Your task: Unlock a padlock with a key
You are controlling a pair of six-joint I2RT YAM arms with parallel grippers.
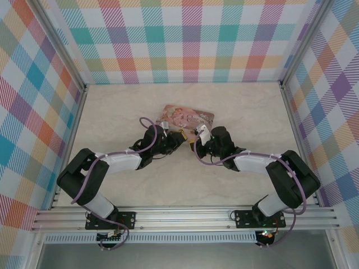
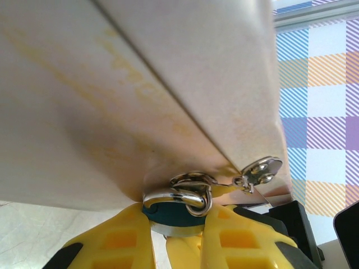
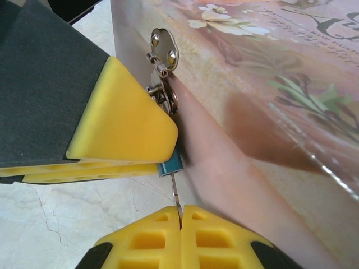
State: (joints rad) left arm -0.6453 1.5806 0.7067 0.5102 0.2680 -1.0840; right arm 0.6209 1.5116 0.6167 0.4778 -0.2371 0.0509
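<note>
The blue padlock hangs by its silvery shackle from the hasp of the pink tin. My left gripper is shut on the padlock's body, one yellow finger on each side. In the right wrist view the padlock peeks out under the left gripper's yellow finger. The thin key runs from the padlock's bottom down into my right gripper, which is shut on its head. The key's tip sits in the lock. Both grippers meet at the tin's near edge, left gripper, right gripper.
The tin's round metal hasp plate is riveted to its side wall just above the padlock. The tin lies flat on the marble-patterned table. Checked walls close in the back and both sides.
</note>
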